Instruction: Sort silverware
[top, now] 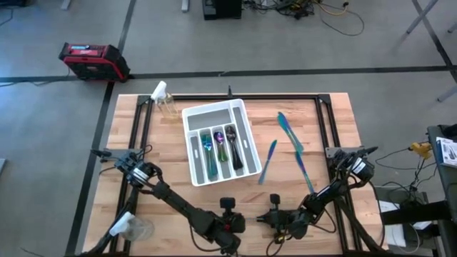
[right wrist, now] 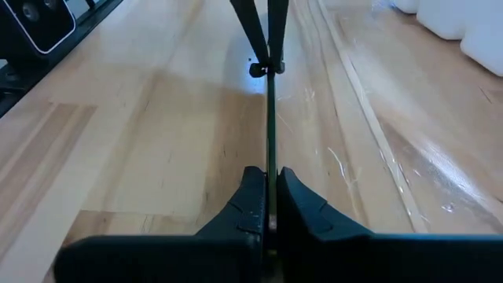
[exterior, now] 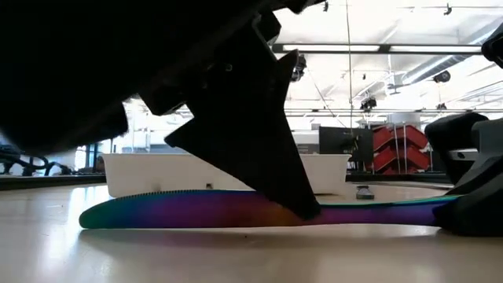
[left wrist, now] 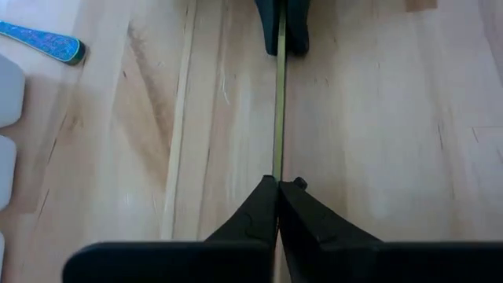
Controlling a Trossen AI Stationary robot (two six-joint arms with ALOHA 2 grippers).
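Both grippers, left (left wrist: 277,189); right (right wrist: 267,177), pinch one knife (exterior: 236,211).

Iridescent silverware (top: 220,146): some in tray, others loose.

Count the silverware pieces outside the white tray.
4. Three pieces lie on the table right of the tray; a knife is held between the left gripper and right gripper up front. Arms may hide more.

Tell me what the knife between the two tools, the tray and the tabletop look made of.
Knife: seemingly polished metal, its sheen running teal to purple.
Tray: probably plastic, plain matte white with moulded dividers.
Tabletop: wood, pale joined planks with visible grain.
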